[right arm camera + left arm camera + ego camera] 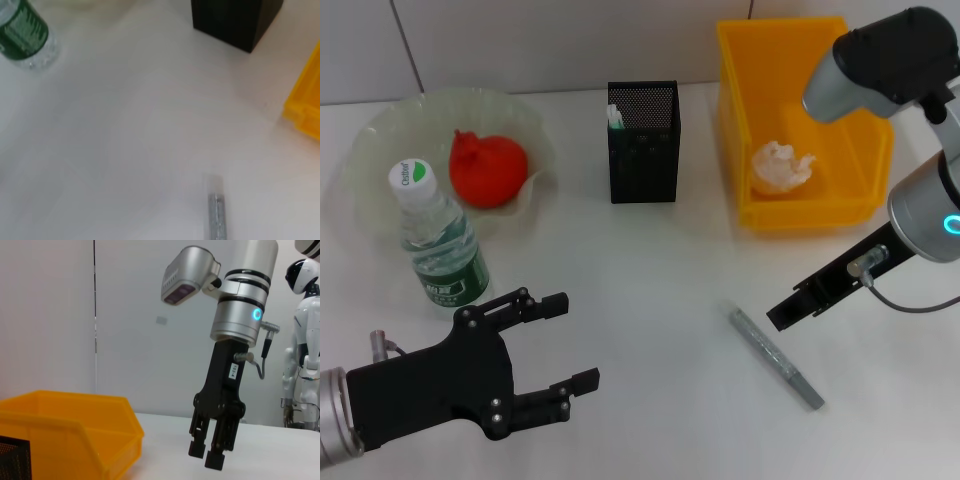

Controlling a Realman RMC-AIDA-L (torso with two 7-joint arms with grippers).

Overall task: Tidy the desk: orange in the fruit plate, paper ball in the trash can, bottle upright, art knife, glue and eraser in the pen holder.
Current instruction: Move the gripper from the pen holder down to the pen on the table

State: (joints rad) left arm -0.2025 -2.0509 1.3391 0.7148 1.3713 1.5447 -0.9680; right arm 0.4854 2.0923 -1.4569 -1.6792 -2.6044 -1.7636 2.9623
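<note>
On the white counter (650, 270) the orange (487, 168) is seen resting in the pale fruit plate (380, 150) at the far left, and the bottle (440, 240) is standing upright just in front of that plate, white cap up, green label showing. The black mesh pen holder (643, 142) is placed at the back centre, with a white and green item poking above its rim in one corner; what that item is cannot be told. To its right the yellow trash can (820, 205) is set against the wall, and the crumpled paper ball (781, 166) is lying inside it.

One thing is left out on the open counter: the grey art knife (776, 357), lying flat on a diagonal, front right of centre, well apart from the pen holder.

The right claw (782, 316) is held some way above the counter, just beside the art knife's upper end and not touching it. In the left wrist view its fingers (197, 447) are shown close together, a narrow gap only, nothing gripped. In the right wrist view the knife's end is caught at the frame edge, with the pen holder and bottle beyond.

The left claw (578, 345) is hovering at the front left, below the bottle, its fingers spread wide and empty.
</note>
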